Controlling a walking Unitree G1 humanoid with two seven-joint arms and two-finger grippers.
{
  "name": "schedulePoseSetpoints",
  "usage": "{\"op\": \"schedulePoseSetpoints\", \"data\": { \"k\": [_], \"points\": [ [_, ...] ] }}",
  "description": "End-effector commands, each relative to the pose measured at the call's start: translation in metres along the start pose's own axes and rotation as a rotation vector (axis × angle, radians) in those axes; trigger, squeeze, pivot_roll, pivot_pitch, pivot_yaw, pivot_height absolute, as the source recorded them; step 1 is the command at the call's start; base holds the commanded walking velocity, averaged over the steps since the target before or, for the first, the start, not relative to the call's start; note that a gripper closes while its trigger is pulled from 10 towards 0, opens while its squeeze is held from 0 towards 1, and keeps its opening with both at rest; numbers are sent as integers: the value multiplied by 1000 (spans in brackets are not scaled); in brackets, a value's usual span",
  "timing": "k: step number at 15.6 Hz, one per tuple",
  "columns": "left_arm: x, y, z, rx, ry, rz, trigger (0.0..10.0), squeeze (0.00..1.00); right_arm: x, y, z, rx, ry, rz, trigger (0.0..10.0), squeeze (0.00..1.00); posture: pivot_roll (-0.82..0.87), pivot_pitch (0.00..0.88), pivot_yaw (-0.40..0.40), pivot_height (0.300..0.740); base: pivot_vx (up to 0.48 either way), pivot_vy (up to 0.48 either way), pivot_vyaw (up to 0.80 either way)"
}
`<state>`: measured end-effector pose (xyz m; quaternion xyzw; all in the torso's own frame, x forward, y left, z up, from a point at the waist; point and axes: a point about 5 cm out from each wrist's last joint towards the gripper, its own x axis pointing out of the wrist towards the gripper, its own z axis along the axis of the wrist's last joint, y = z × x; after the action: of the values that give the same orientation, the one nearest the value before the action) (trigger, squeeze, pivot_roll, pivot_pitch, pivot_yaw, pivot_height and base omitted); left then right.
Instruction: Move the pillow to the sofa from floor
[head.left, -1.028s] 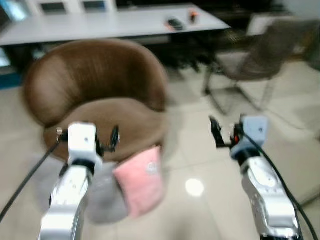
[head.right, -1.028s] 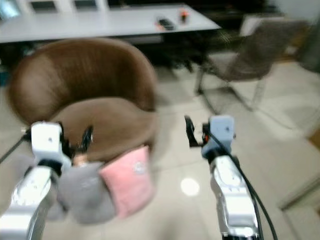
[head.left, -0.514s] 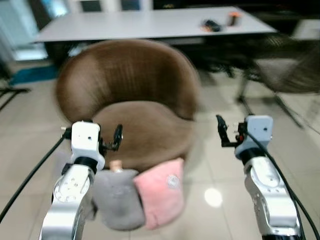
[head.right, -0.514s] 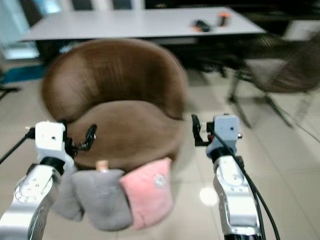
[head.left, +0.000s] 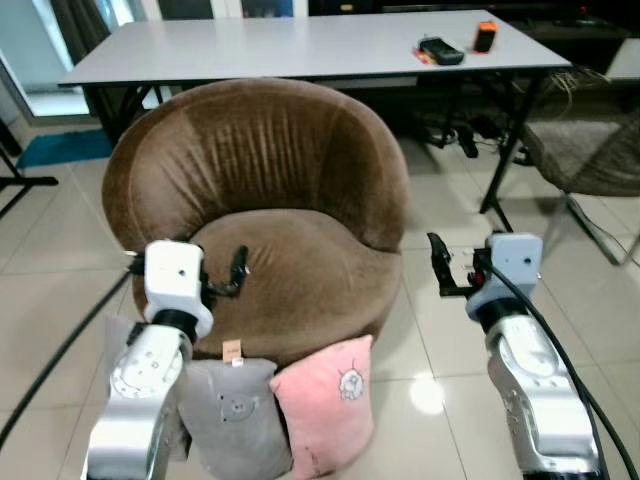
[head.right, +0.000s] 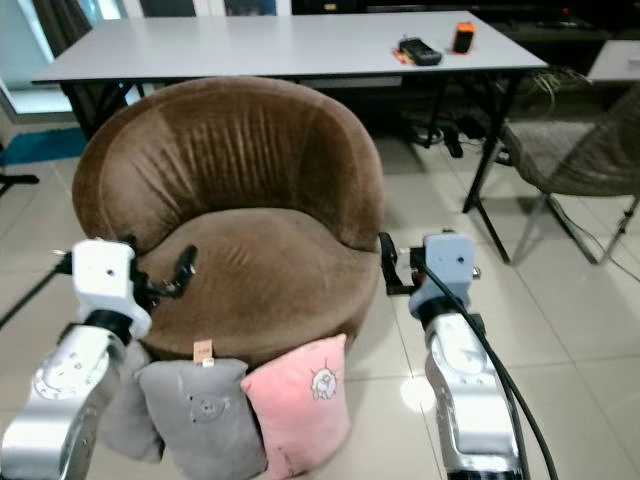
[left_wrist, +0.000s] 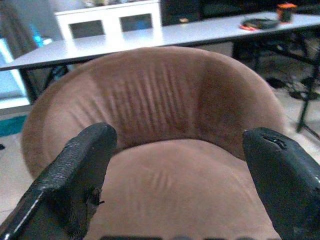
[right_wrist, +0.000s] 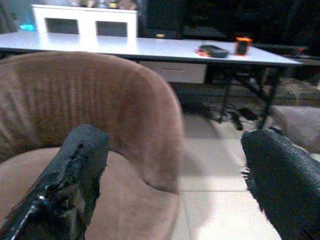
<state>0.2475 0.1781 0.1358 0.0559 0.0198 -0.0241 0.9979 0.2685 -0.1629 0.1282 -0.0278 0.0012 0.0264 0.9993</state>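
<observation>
A pink pillow with a small animal print stands on the tile floor, leaning against the front of the round brown sofa chair. A grey pillow with a tag leans beside it on its left. My left gripper is raised above the pillows in front of the seat, open, holding nothing. To the right of the sofa, over bare floor, my right gripper is also open and holds nothing. In both wrist views the black fingers stand wide apart, facing the sofa.
A long white table stands behind the sofa with a black remote and an orange object on it. Cables lie under it. A grey chair is at the right. Another grey cushion lies behind my left arm.
The camera has swung and steadied, so the sofa now sits centred and sharp and the grey pillow is in full view. Both grippers keep the same raised, open pose.
</observation>
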Motion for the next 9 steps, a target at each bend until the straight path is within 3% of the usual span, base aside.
{"op": "schedulePoseSetpoints", "data": {
  "k": [1,3,5,9],
  "points": [
    [0,3,-1,-11,10,18,10000,0,2,6,2,-9,-3,38,10000,0,-57,0,34,740,0,0,0],
    [1,4,-1,7,1,15,10000,0,3,10,1,-45,3,86,10000,0,-59,0,34,740,0,0,400],
    [2,4,0,14,-5,16,10000,0,4,11,0,-34,8,98,10000,0,-58,0,34,740,0,-392,800],
    [2,5,0,20,-6,19,10000,0,5,10,-1,-14,14,80,10000,0,-59,0,36,740,0,-480,0]
  ]
}}
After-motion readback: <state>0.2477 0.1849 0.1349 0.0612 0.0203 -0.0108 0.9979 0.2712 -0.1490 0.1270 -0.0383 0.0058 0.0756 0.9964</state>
